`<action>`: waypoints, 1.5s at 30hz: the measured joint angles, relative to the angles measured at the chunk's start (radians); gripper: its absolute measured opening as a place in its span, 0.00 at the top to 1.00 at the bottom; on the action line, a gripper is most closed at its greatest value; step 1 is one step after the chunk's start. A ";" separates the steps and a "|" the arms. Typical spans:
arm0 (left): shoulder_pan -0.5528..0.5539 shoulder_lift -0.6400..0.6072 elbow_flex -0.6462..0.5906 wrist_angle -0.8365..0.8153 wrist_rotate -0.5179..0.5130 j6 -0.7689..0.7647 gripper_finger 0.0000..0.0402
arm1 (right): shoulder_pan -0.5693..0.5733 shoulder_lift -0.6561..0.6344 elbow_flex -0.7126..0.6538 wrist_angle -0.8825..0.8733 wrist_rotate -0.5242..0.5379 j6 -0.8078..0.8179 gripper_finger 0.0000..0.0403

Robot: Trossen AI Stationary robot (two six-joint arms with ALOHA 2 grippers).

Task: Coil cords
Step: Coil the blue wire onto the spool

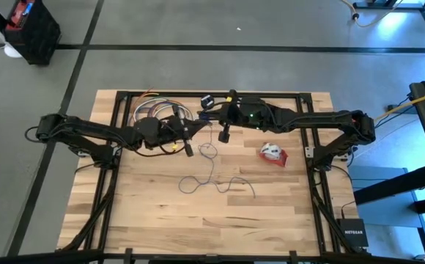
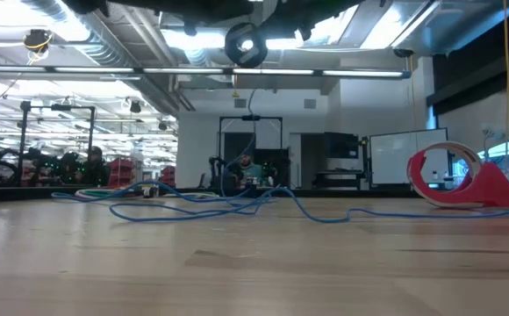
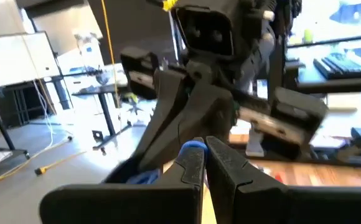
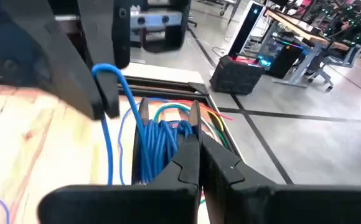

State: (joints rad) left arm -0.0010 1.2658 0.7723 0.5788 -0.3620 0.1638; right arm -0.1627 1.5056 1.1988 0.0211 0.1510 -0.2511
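Left hand: the left hand (image 1: 189,149) sits over the far half of the desk (image 1: 161,220), a little to the left of the desk's middle line; its fingers (image 3: 193,165) are pressed together, and a bit of blue shows between them in the left wrist view, though whether that is the cord being pinched cannot be told.
Right hand: the right hand (image 1: 224,134) hangs near the far edge, close to the middle line, with its fingers (image 4: 190,155) closed against each other; they hold the spool of blue cord by its rim.
Thin cord: the bluish-purple cord (image 1: 216,180) lies loose on the desk near its centre. One part drops from the space between the two hands toward the near edge; from there its long run wanders in shallow waves, roughly parallel to the near edge, from left of centre toward the right side. In the low view it reads as blue loops lying flat (image 2: 237,206), with one strand rising up to the arms.
Spool: the small black round spool is held up by the far edge, just left of the right arm's wrist; in the low view it shows raised above the desk (image 2: 245,44).
Red-and-white tape dispenser: the dispenser lies on the right half of the desk, well apart from both hands.
Other cables: a heap of coloured coiled cables (image 1: 152,111) rests at the far edge, left of centre, just behind the left arm.
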 joint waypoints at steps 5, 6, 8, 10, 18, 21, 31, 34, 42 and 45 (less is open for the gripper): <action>0.000 -0.086 0.002 -0.159 -0.001 -0.006 0.99 | 0.000 -0.031 0.000 -0.021 -0.001 -0.017 0.99; 0.000 -0.099 0.002 -0.185 -0.001 -0.008 0.99 | 0.000 -0.035 0.000 -0.025 -0.001 -0.017 0.99; 0.000 -0.128 0.002 -0.250 -0.001 -0.018 0.99 | 0.001 -0.043 -0.002 -0.042 -0.004 -0.017 0.99; 0.000 -0.155 0.002 -0.295 -0.001 -0.025 0.99 | 0.001 -0.049 -0.002 -0.045 -0.014 -0.018 0.99; 0.006 -0.199 0.003 -0.432 0.001 -0.026 0.99 | 0.000 -0.058 -0.002 -0.051 -0.057 -0.016 0.99; 0.019 -0.193 0.005 -0.491 0.002 -0.032 0.99 | 0.000 -0.061 -0.003 -0.051 -0.060 -0.014 0.99; 0.061 -0.176 0.005 -0.539 0.004 -0.025 0.98 | -0.001 -0.061 0.062 -0.112 -0.126 0.017 0.99; 0.068 -0.175 0.002 -0.543 0.002 -0.024 0.98 | -0.002 -0.066 0.081 -0.102 -0.154 0.038 0.99; 0.068 -0.174 0.002 -0.547 -0.001 -0.025 0.97 | -0.001 -0.079 0.138 -0.102 -0.165 0.041 0.99; 0.068 -0.173 0.001 -0.548 -0.001 -0.025 0.97 | -0.001 -0.088 0.169 -0.099 -0.170 0.041 0.99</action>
State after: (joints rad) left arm 0.0669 1.0924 0.7734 0.0307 -0.3634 0.1387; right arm -0.1638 1.4175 1.3680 -0.0780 -0.0192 -0.2100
